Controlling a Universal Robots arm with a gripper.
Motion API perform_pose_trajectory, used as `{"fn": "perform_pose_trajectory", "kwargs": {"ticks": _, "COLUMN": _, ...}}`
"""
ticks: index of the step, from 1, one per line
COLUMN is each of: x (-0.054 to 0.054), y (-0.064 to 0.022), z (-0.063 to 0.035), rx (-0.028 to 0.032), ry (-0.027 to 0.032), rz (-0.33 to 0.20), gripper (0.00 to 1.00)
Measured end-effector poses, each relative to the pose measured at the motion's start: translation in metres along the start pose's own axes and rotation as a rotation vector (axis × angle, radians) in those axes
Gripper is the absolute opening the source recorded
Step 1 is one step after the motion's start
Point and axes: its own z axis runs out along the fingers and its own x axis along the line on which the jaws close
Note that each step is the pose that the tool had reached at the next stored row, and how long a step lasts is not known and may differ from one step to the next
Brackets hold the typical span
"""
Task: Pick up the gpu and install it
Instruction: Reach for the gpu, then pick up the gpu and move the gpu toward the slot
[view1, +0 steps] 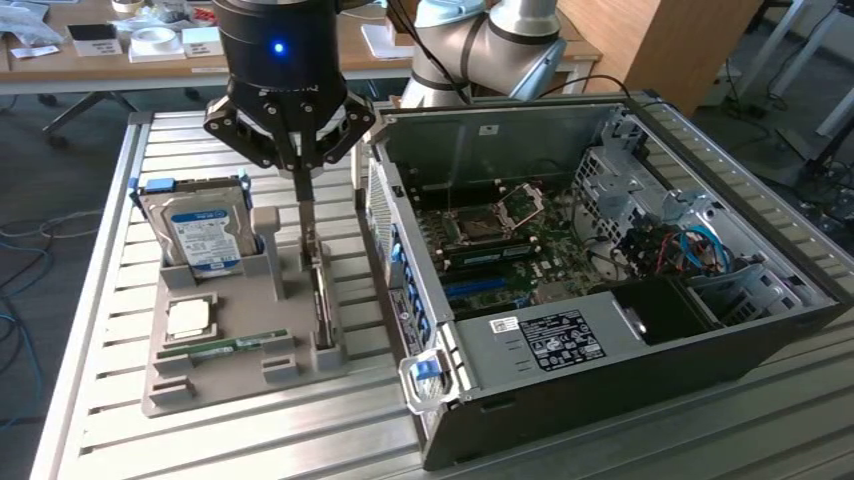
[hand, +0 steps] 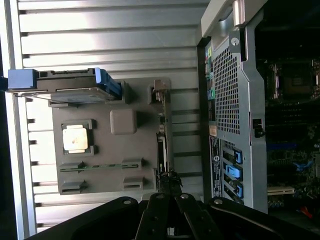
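Observation:
The gpu (view1: 320, 290) stands on edge in a slot of the grey holder tray (view1: 220, 385), a thin card with its silvery bracket toward the far end. My gripper (view1: 303, 215) hangs straight down above the card's top edge, its fingers drawn together on nothing. The card still sits in the holder. In the wrist view the gpu (hand: 161, 135) runs as a narrow strip along the holder tray (hand: 107, 145) beside the case, and my gripper (hand: 167, 176) is over one end of it.
On the tray are a hard drive with a blue-white label (view1: 200, 235), a CPU (view1: 190, 318) and a narrow RAM stick (view1: 227, 347). The open PC case (view1: 601, 290) lies close on the exterior view's right, motherboard (view1: 494, 240) exposed. Everything rests on a slatted metal table (view1: 94, 300).

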Motion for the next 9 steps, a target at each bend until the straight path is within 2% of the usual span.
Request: {"fn": "perform_pose_trajectory", "kwargs": {"ticks": 9, "x": 0.0, "y": -0.0002, "z": 0.0006, "rx": 0.0, "ry": -0.0001, "rz": 0.0, "gripper": 0.11}}
